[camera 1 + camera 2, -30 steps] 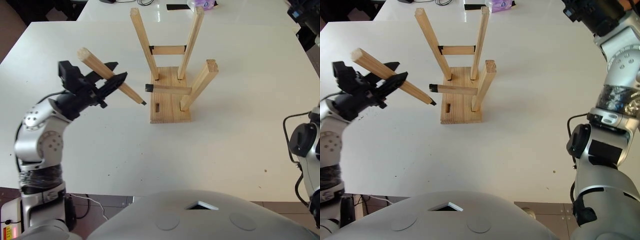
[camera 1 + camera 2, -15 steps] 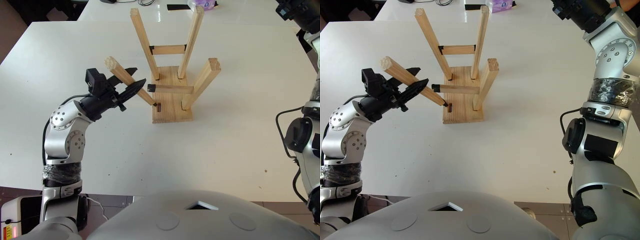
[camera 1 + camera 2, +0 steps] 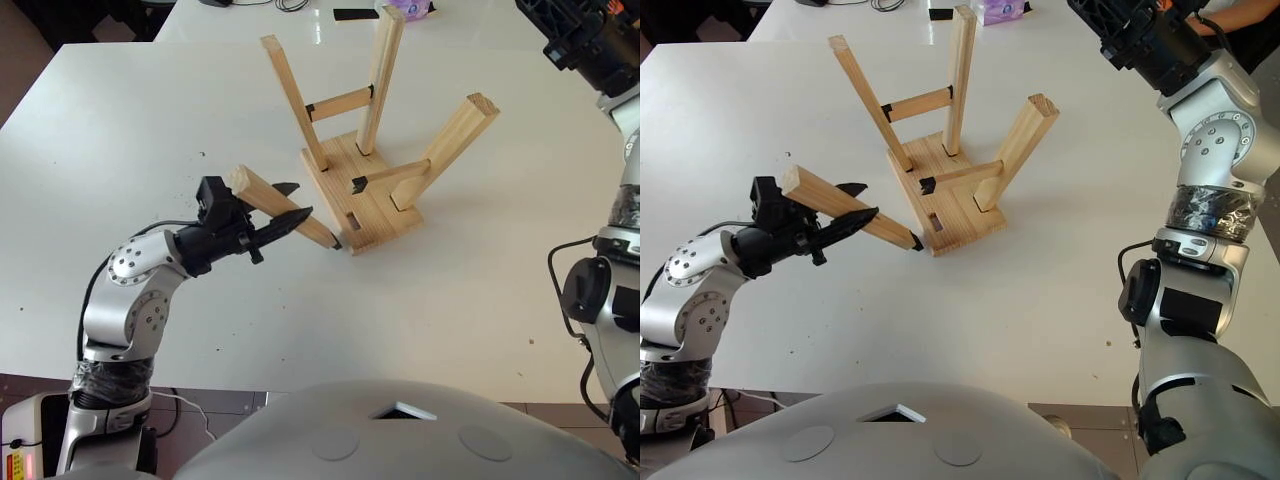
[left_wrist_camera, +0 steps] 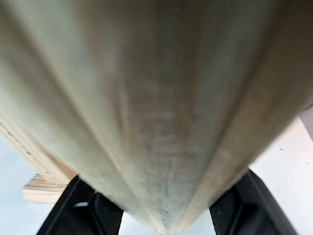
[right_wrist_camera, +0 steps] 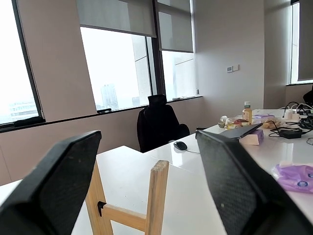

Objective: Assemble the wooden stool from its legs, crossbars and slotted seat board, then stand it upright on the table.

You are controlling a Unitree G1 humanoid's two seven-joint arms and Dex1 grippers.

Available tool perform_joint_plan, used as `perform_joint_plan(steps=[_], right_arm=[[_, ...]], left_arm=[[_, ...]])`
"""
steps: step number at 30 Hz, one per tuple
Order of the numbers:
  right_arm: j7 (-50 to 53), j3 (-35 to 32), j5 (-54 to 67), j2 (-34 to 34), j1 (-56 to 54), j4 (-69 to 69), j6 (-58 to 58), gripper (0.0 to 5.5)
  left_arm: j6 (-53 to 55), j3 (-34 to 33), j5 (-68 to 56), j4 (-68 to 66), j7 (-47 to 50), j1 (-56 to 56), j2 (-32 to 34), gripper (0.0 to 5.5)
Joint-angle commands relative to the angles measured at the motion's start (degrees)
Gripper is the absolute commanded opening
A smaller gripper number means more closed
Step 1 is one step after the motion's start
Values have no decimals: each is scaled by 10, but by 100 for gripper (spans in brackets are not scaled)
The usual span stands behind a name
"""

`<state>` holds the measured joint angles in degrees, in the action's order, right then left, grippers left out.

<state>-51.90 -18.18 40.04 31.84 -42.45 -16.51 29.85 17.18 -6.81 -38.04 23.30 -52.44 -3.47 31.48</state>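
Left gripper (image 3: 293, 203) is clamped on the loose leg (image 3: 892, 231), whose tip meets the seat board (image 3: 385, 220) at its near edge, beside the vacant slot. Right gripper (image 5: 149, 147) gapes empty, well beyond the board. Unbraced, the board may slide or tip under insertion force.

Open passage over table (image 3: 500, 290) right of stool (image 3: 378, 195); leg (image 3: 314, 229) at its near-left corner

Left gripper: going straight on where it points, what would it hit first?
Probably the pale wooden slotted seat board: the light wooden leg in the left gripper has its dark tip at the board's near corner.
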Motion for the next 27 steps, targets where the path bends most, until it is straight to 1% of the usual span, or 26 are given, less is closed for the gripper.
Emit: perform_joint_plan(steps=[1, 6, 17, 20, 27], right_arm=[[9, -4, 4, -1, 7, 15, 9, 358], [7, 1, 5, 1, 4, 11, 11, 358], [-14, 25, -4, 3, -31, -22, 14, 358], [-15, 26, -4, 3, -27, -21, 15, 358], [-2, 15, 3, -1, 4, 8, 21, 358]], left_arm=[[4, -2, 0, 33, 36, 39, -7, 205], [-2, 16, 8, 43, 61, 58, -27, 205], [-53, 69, 76, -17, 65, 16, -69, 205], [-54, 79, 84, -15, 63, 5, -66, 205], [-44, 79, 81, 4, 48, -14, -36, 205]])
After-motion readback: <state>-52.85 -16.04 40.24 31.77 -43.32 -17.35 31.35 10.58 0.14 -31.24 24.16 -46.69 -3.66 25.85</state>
